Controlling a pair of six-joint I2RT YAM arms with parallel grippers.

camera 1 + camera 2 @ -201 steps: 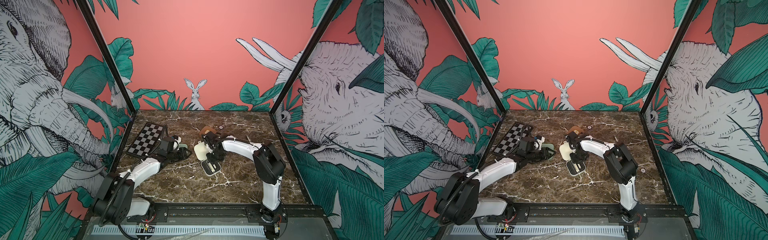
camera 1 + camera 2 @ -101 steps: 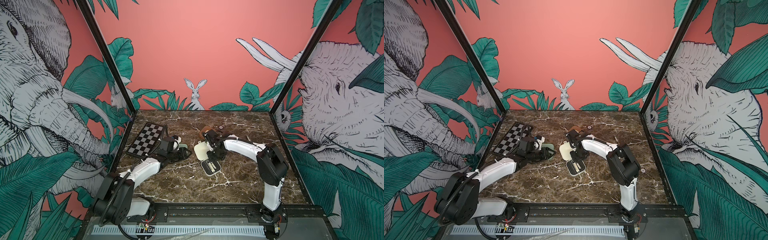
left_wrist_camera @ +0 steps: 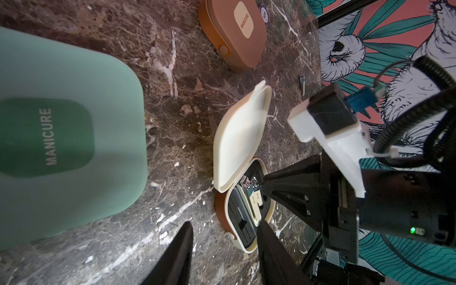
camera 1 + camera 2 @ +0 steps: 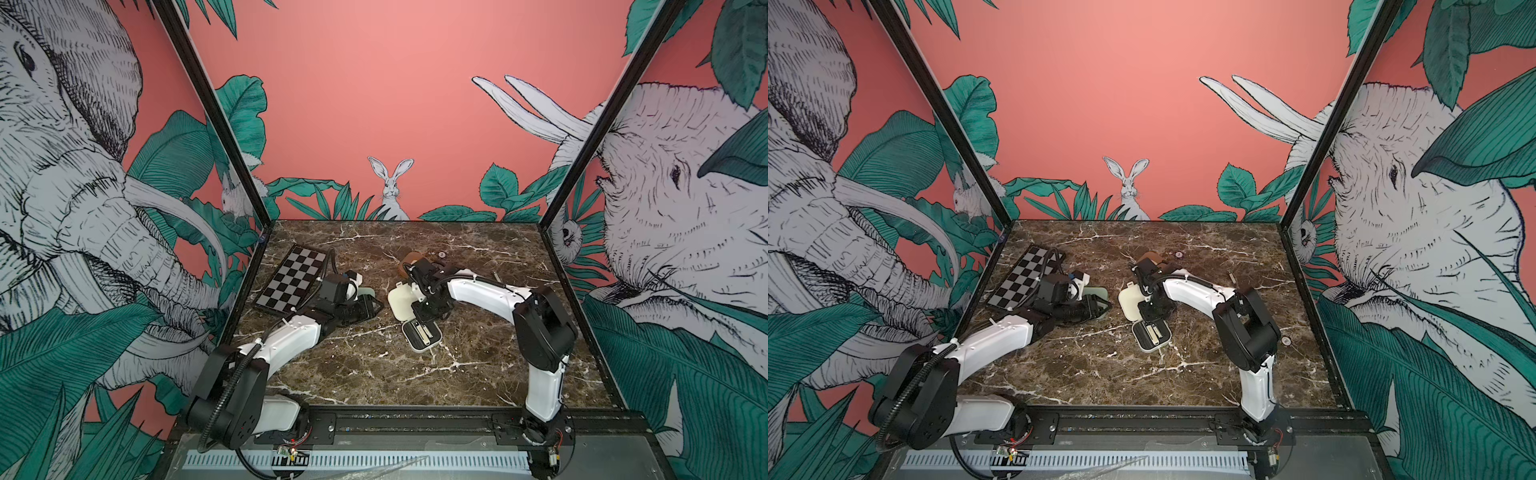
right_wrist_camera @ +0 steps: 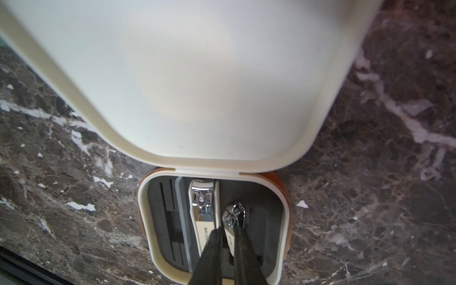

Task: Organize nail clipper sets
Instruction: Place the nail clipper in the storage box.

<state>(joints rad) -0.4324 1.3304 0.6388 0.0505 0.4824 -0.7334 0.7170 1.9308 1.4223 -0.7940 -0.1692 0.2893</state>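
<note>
Closing on the small clipper, the right gripper has its jaws pinched narrow on that tool's handle. The tool lies askew on the black insert of the open cream case, just beside the large clipper. Risk 1: one finger appears to overlap the large clipper, so a lift may drag it out of its slot. Risk 2: polished metal held at a slant may twist or slip free. Risk 3: nothing pins the cream case, so it may skid or rise with the pull, and its raised lid may swing onto the fingers. The left gripper hangs open and empty, left of the cream case, near the closed mint case. Beyond the cream case sit the closed brown case and one loose slim tool, not yet stowed. Versus a second ago: right jaws are narrower; the right elbow has shifted only slightly; left arm and all three cases are unmoved.
</note>
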